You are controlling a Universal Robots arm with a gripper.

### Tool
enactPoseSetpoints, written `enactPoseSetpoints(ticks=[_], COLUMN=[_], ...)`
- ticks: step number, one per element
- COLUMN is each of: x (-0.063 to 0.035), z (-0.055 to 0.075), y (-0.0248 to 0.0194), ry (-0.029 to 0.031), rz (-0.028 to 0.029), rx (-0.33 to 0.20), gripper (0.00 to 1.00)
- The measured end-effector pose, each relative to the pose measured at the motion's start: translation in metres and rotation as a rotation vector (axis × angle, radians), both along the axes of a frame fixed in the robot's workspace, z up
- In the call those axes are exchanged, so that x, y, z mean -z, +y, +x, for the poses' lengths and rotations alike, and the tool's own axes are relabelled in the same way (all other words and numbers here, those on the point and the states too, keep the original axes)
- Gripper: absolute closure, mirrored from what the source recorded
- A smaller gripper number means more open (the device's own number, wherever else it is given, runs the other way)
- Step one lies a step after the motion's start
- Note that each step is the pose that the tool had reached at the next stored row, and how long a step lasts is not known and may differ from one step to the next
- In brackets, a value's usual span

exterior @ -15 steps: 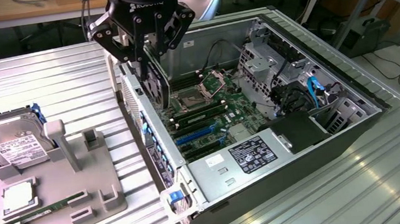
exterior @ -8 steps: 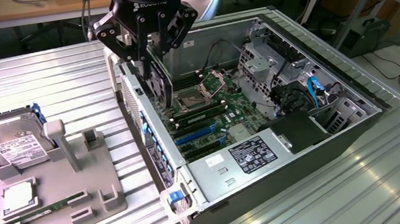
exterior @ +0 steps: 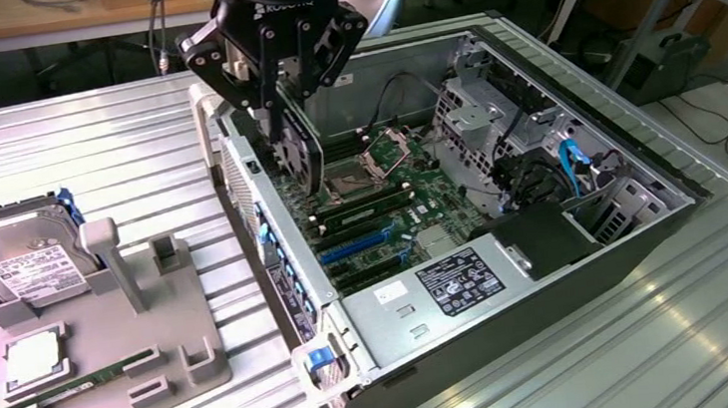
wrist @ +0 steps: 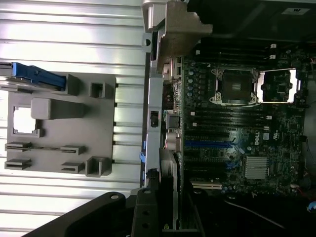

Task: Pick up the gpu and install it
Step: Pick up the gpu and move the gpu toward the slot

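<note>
Closest to the wrist camera, the end effector clamped the gpu upright over the motherboard inside the open computer case on the worktop.

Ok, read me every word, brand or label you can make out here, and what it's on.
"ROBOTIQ": on the tool, which holds the graphics card.
"DELL": on the motherboard.
Label on the hard drive: too small to read.
Label on the power supply: too small to read.
</note>
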State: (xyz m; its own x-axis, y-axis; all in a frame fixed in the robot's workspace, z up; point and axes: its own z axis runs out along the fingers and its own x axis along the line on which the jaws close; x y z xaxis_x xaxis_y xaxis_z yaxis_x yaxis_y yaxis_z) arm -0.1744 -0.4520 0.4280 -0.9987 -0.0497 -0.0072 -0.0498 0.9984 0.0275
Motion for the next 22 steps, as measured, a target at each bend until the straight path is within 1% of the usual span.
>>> enactPoseSetpoints(ticks=[22], x=[0.0], z=[0.018], y=[0.0], ry=[0.0], rz=[0.0], rx=[-0.014], gripper=[0.73])
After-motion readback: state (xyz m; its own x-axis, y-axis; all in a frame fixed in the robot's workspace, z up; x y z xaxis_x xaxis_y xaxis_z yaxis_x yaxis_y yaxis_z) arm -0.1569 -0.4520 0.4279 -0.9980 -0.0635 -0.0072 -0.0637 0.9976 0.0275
